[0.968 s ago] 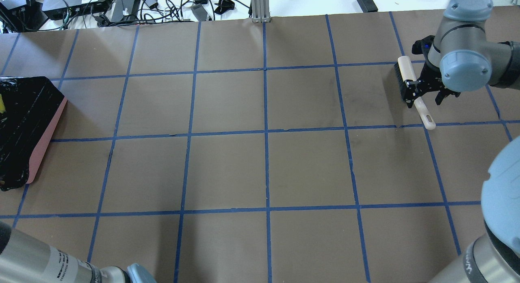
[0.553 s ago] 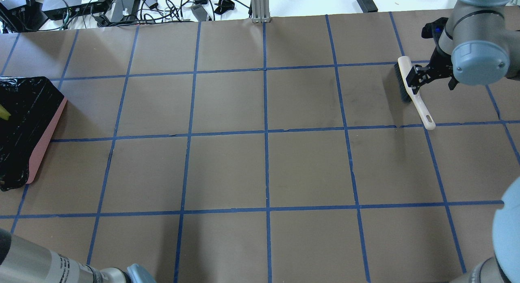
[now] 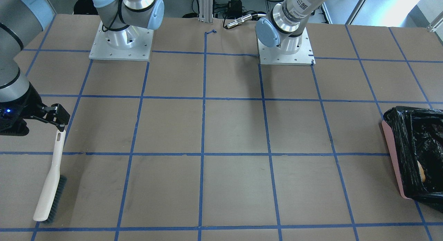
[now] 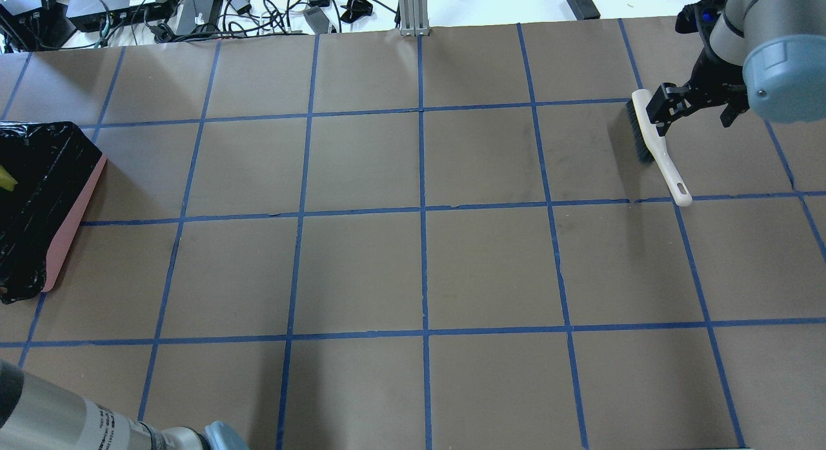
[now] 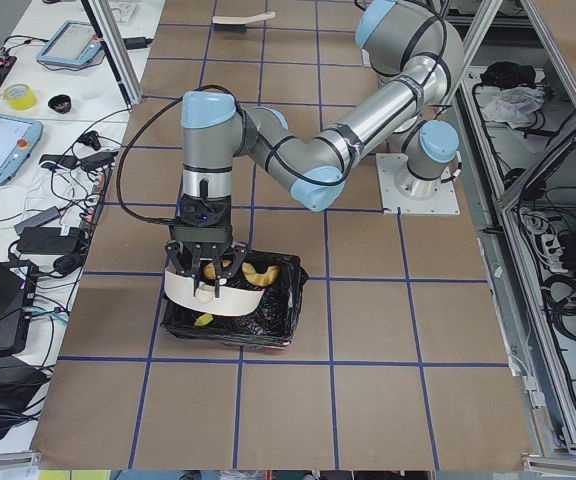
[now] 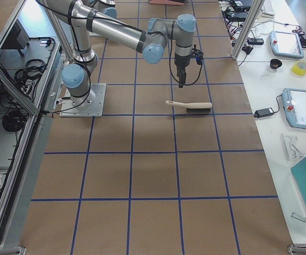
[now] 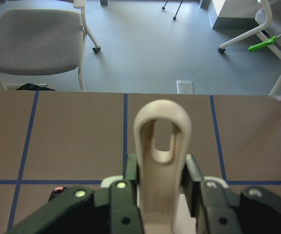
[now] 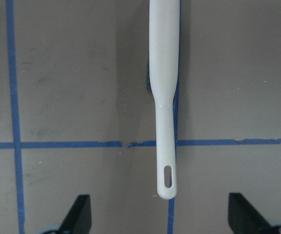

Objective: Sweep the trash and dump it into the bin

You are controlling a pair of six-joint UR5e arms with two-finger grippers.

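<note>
While its fingers [image 8: 79, 217] gape, the right gripper [image 8: 159, 219] overhangs the brush [image 8: 164, 87].

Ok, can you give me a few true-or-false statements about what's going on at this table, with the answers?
1. The brush lies on the table, held by nothing. True.
2. The right gripper is shut around the brush. False: it is open, above the handle.
3. The left gripper holds the dustpan over the bin. True.
4. The middle of the table is littered. False: the trash shows only at the bin.
5. The bin's bag is white. False: it is black.
</note>
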